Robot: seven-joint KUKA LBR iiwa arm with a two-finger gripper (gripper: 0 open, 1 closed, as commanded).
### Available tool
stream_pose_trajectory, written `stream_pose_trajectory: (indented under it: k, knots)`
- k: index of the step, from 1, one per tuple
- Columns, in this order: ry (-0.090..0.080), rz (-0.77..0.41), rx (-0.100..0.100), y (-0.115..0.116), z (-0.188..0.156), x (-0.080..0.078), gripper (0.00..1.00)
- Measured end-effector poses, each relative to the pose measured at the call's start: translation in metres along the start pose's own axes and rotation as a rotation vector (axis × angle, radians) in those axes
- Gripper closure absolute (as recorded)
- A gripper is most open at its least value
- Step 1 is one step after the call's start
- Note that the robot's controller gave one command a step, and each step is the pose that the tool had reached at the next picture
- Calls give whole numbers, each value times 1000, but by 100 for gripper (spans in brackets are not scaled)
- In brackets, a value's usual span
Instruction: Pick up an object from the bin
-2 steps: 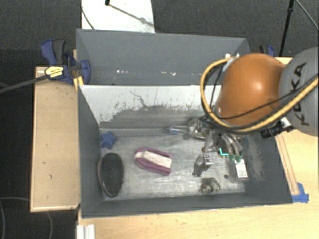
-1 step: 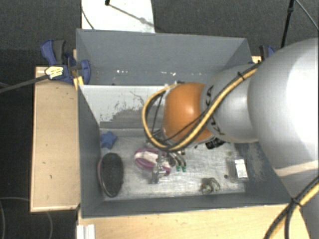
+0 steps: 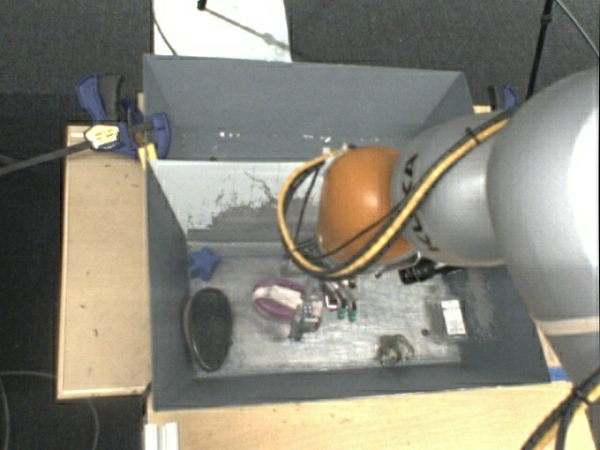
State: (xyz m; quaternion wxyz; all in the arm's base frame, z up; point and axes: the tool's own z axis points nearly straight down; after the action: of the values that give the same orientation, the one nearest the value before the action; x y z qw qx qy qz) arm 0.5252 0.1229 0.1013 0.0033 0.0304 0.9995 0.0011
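The arm is hanging low just beside the pink thing in the middle of the bin — grasping or not, I cannot tell; best to be closing gently round it.

The end effector hangs low in the grey bin, just beside a pink-and-white object. A dark oval object lies farther left and a small white box lies to the right.

In the bin, an oval pad lies front left, a scrap behind it; a rounded piece just left of the end effector; a box right, a lump front
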Motion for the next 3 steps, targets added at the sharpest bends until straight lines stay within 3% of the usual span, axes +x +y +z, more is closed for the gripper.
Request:
stream_pose_trajectory:
  k: [1,2,3]
  knots:
    - [5,85,2,-16,-3,0,0]
    - [-1,64,1,-3,30,9,0]
    - [-1,65,0,-3,29,7,0]
